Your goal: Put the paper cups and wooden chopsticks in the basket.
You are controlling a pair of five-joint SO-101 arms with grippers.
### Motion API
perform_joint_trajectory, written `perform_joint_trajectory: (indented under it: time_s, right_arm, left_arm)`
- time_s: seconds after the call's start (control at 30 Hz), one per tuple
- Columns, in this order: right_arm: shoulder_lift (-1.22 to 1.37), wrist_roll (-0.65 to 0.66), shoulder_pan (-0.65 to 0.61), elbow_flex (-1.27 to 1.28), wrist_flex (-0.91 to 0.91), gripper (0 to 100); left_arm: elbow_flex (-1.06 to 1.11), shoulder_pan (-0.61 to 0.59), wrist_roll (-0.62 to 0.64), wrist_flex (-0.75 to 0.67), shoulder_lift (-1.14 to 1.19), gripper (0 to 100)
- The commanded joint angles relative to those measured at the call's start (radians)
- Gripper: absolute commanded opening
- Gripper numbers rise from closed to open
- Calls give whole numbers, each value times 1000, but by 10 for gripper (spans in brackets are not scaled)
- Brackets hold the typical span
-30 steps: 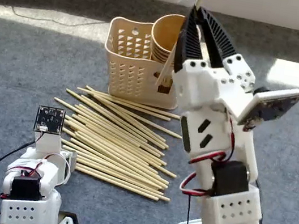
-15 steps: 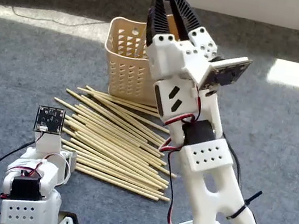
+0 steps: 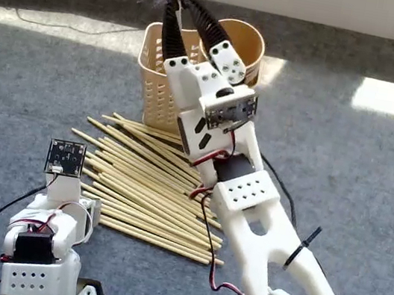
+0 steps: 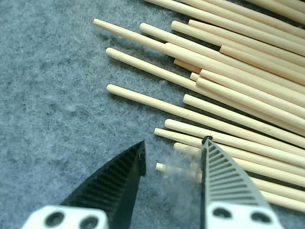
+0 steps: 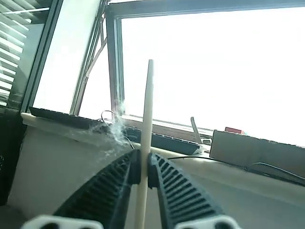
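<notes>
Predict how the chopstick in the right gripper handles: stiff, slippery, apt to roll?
Probably stiff: the chopstick stands straight above the right gripper without sagging. Likely light, being thin wood. Held at one narrow pinch, it could pivot. The round loose chopsticks on the carpet suggest it may roll when dropped.

Office-like room: grey carpet [image 3: 372, 184], window [image 5: 214, 62], blinds [image 5: 14, 47]

Basket [image 3: 151, 72] partly behind right arm [image 3: 255, 195]
</notes>
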Motion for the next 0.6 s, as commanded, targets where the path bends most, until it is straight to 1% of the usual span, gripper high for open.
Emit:
perform_joint_trajectory:
  time_s: [0.0,0.1,0.27,0.37,0.5,0.57]
  right_arm:
    - [-8,12,-12,25,-27,51]
    - [-15,12,-13,61,-27,115]
    - [-21,12,-8,102,-27,115]
    - [-74,12,-10,159,-27,87]
    - [-185,12,-13,272,-27,2]
    - [-232,12,-10,340,-27,6]
  left_arm:
    - [19,16,9,5,-12,193]
    - [19,16,9,5,-12,193]
    - [19,16,9,5,-12,193]
    - [19,16,9,5,-12,193]
    - [19,16,9,5,-12,193]
    - [19,16,9,5,-12,193]
